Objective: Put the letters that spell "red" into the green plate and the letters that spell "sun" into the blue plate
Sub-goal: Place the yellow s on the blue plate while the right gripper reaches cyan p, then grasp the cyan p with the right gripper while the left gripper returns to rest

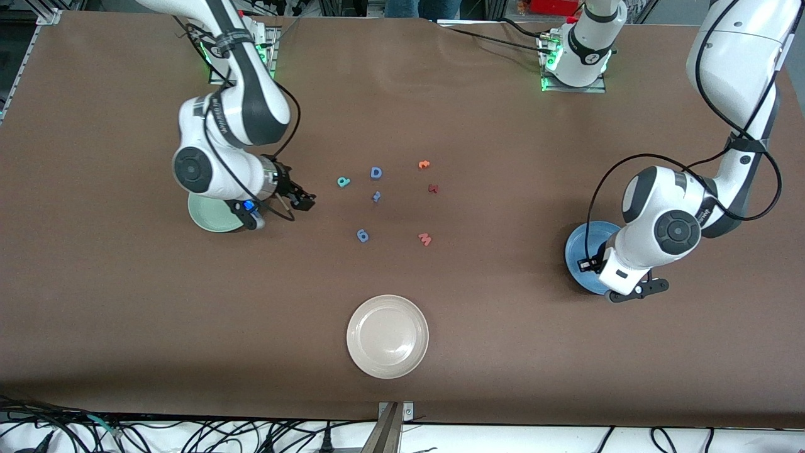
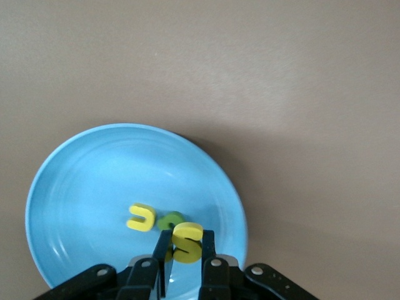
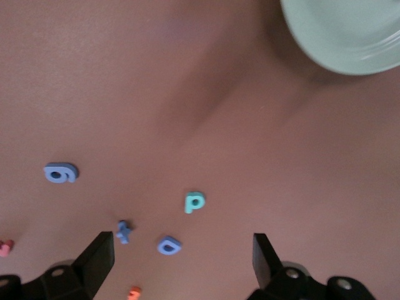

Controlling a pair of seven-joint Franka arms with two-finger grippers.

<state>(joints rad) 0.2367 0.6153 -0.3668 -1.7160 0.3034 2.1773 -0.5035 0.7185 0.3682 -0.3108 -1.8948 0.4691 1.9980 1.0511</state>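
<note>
Here, the wide brown counter carries three round plates. The cream-white plate lies bare, nearest the front camera. The medium-blue shallow-rimmed plate sits at the left arm's end, half covered in the front view by that arm's wrist. The pale mint-green plate sits at the right arm's end, mostly hidden under the right arm; only a bare edge of it shows in the right wrist view, so what it holds cannot be seen.

The left claw hangs over the blue plate, its fingers closed on the small yellow foam s. Just beside it in the plate lie the yellow foam u and the olive-green foam n, the n partly hidden by the s and the fingers.

The right claw hovers beside the green plate, over bare counter, jaws spread wide and empty.

Loose in the middle of the counter lie the teal foam lowercase d, the blue foam capital D, a blue rounded letter, a small blue letter too small to read, the pink foam w, the orange foam letter and the dark red foam letter.
</note>
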